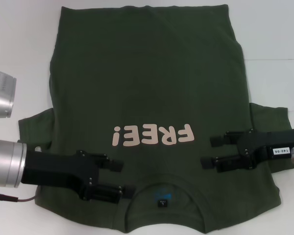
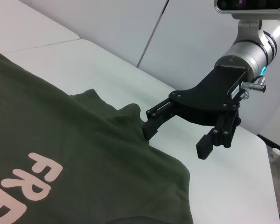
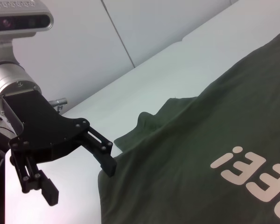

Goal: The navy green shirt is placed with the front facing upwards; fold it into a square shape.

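The navy green shirt [image 1: 147, 83] lies flat on the white table [image 1: 19, 44], front up. Its collar and neck label [image 1: 161, 201] are nearest me, and the pink "FREE!" lettering [image 1: 153, 135] is on the chest. My left gripper [image 1: 118, 178] is open over the shoulder, left of the collar. My right gripper [image 1: 211, 151] is open over the opposite shoulder, by the sleeve [image 1: 270, 116]. In the left wrist view the right gripper [image 2: 175, 140] has one finger at the shirt's [image 2: 74, 154] shoulder edge. In the right wrist view the left gripper [image 3: 79, 182] stands the same way at the shirt's [image 3: 214, 140] edge. Neither holds cloth.
A silver arm segment [image 1: 0, 93] juts in at the left edge of the head view. Bare table [image 1: 274, 29] borders the shirt on both sides and at the far end. The left sleeve [image 1: 35, 128] spreads out beside my left arm.
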You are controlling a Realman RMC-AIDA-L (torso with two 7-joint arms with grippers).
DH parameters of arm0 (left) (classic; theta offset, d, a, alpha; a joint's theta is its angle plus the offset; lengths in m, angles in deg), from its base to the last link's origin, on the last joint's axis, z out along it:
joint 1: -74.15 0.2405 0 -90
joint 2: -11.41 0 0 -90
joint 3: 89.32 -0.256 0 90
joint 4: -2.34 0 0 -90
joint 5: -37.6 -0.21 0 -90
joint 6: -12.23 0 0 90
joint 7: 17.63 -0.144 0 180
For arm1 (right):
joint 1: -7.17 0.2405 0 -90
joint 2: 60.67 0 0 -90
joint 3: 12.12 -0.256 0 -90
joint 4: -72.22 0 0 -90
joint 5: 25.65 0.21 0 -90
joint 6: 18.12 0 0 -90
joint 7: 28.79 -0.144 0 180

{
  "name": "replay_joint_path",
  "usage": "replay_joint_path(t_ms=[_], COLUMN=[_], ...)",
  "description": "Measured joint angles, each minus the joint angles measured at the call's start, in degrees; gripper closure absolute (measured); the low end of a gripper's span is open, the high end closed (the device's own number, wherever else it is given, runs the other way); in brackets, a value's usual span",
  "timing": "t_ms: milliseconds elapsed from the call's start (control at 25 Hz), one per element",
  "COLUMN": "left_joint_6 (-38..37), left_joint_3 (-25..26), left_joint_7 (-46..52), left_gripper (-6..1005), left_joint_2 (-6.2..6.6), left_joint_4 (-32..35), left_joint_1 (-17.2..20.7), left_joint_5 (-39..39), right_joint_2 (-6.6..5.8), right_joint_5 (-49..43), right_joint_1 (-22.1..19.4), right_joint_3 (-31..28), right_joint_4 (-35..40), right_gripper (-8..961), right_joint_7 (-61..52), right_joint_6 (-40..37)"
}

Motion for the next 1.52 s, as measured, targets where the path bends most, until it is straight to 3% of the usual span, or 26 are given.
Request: replay_joint_path(t_ms=[80, 280, 560, 760, 1040, 1240, 1520], left_joint_6=[0.13, 2.71, 9.69, 12.66, 18.36, 26.55, 31.86], left_joint_3=[0.87, 10.07, 20.06, 24.97, 27.7, 27.71, 27.52], left_joint_7=[1.17, 11.0, 27.26, 30.24, 30.8, 30.92, 30.1], left_gripper=[155, 155, 156, 156, 156, 156, 155], left_joint_2=[0.09, 1.44, 3.85, 5.86, 6.31, 6.33, 6.07], left_joint_4=[0.0, -0.82, -3.96, -10.74, -14.9, -18.25, -19.84], left_joint_1=[-0.07, -1.06, -0.8, -1.16, -0.88, -0.75, -0.47], left_joint_5=[0.2, 0.36, 0.06, -0.03, -0.04, -2.62, -3.75], right_joint_2=[0.01, -0.1, -2.24, -5.39, -10.32, -10.53, -10.35], right_joint_5=[0.0, 1.09, 5.38, 5.1, 4.66, 4.9, 4.9], right_joint_1=[-0.02, 0.74, 2.71, 5.84, 10.52, 10.98, 11.25], right_joint_3=[-0.45, -3.75, -4.65, -4.14, -3.64, -3.57, -3.56], right_joint_4=[0.0, 0.0, -0.71, -5.92, -13.22, -12.91, -13.27], right_gripper=[7, 7, 8, 8, 8, 8, 8], right_joint_7=[-0.26, -5.41, -22.86, -31.72, -36.27, -37.14, -37.2], right_joint_6=[0.12, 2.67, 13.74, 22.69, 29.3, 29.36, 29.33])
